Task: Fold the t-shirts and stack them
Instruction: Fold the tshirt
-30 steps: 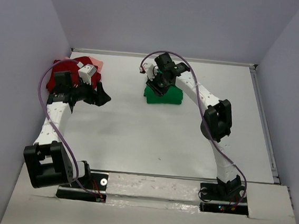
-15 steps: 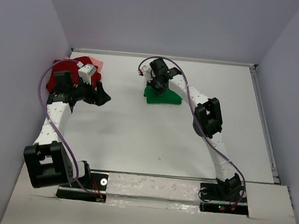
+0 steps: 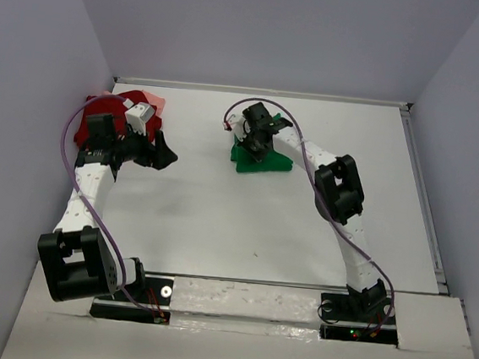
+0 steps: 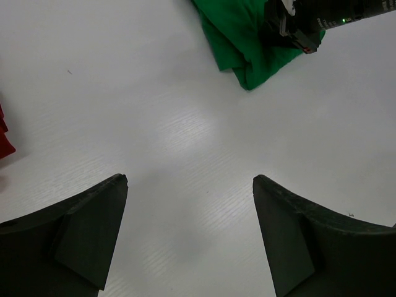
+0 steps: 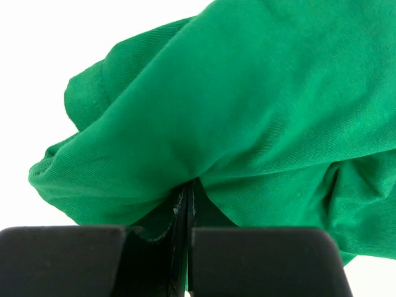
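The bright green t-shirt lies bunched at the table's middle back; it also shows in the left wrist view and fills the right wrist view. My right gripper is shut on a fold of it, the jaws pinched together on the cloth. The dark red t-shirt and the pale pink t-shirt lie heaped at the back left, partly hidden by my left arm. My left gripper is open and empty just right of that heap, over bare table.
The white table is walled by grey panels at the left, back and right. A raised rim runs along the right side. A purple cable loops above each arm.
My right gripper has come down and shut on the green t-shirt. The left arm has not moved.
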Available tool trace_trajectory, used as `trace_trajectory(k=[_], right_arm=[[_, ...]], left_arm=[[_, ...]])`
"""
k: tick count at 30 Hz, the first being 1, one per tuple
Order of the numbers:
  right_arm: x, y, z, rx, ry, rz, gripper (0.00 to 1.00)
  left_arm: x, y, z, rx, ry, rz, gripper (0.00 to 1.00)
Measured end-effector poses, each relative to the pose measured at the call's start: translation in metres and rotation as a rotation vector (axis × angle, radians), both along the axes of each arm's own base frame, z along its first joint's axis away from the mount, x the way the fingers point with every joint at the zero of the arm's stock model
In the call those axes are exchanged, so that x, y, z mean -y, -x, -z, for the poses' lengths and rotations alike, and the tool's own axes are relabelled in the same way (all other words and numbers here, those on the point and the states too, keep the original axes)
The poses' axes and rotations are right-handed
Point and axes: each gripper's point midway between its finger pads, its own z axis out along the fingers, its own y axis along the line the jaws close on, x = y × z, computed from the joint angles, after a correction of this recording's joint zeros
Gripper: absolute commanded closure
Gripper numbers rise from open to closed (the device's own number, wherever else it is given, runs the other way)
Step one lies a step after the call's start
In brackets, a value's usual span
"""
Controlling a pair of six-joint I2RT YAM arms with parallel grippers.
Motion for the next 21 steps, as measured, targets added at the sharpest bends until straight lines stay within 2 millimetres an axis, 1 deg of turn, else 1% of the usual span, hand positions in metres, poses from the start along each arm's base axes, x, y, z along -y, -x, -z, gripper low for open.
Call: trace_trajectory(k=[3, 8, 12, 15, 17, 18, 20, 21], right_arm=[[0.004, 0.017, 0.0, -0.032, -0.013, -0.018, 1.0], [0.012, 0.038, 0.0, -0.076, -0.02, -0.034, 1.0], [0.016, 0.049, 0.001, -0.102, -0.02, -0.042, 1.0], [0.018, 0.054, 0.0, -0.116, -0.016, -0.044, 1.0], [0.019, 0.056, -0.002, -0.127, -0.009, -0.044, 0.88], [0.02, 0.058, -0.004, -0.136, -0.004, -0.047, 0.8], [0.021, 0.06, -0.012, -0.149, 0.0, -0.049, 0.76], [0.019, 0.06, -0.018, -0.154, -0.006, -0.053, 0.68]], left_arm=[[0.0, 0.0, 0.0, 0.0, 0.0, 0.0, 0.08], [0.0, 0.0, 0.0, 0.0, 0.001, 0.0, 0.08], [0.0, 0.0, 0.0, 0.0, 0.002, 0.002, 0.08], [0.0, 0.0, 0.0, 0.001, 0.002, 0.002, 0.08], [0.0, 0.0, 0.0, 0.001, 0.002, 0.002, 0.08], [0.0, 0.0, 0.0, 0.001, 0.002, 0.002, 0.08], [0.001, 0.0, 0.0, 0.0, 0.003, 0.002, 0.08], [0.001, 0.0, 0.0, 0.0, 0.003, 0.002, 0.09]])
